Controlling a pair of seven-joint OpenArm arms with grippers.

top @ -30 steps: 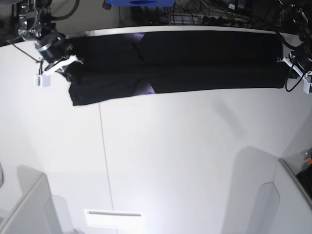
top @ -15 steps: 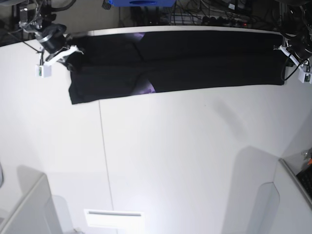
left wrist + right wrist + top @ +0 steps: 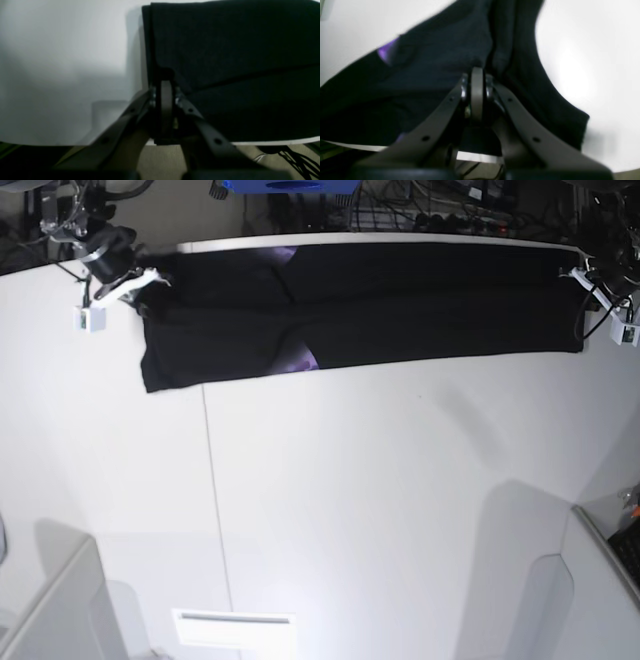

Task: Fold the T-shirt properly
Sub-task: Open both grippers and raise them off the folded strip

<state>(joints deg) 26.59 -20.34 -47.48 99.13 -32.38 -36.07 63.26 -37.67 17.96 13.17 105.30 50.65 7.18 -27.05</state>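
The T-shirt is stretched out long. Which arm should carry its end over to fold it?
Probably the right gripper. It is shut on the T-shirt at the messier end with the loose hanging flap. The left gripper pinches the neat, squared end, a good anchor.

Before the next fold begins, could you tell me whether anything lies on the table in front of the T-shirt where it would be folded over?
Nothing visible does. The T-shirt lies stretched along the far edge of the table, each end pinched in a shut pincer, left and right; the white surface nearer the camera is bare.
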